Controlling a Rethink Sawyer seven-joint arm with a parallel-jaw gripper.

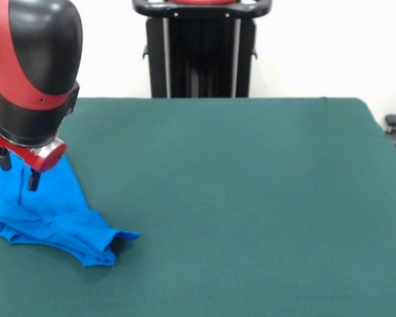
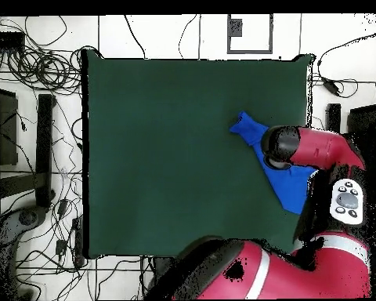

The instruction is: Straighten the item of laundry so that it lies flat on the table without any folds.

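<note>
The item of laundry, a bright blue T-shirt, lies crumpled at the table's left edge in the front view, with a folded sleeve tip pointing right and a bit of white print at the picture's edge. My gripper hangs just over its upper part, and the two dark fingers stand apart, open, with no cloth seen between them. Seen from overhead, the shirt lies near the right edge of the table, and the red and black arm head hides the gripper.
The dark green top stretches wide to the shirt's right in the front view. A black stand rises behind the far edge. In the overhead view, cables lie on the floor to the left of the table.
</note>
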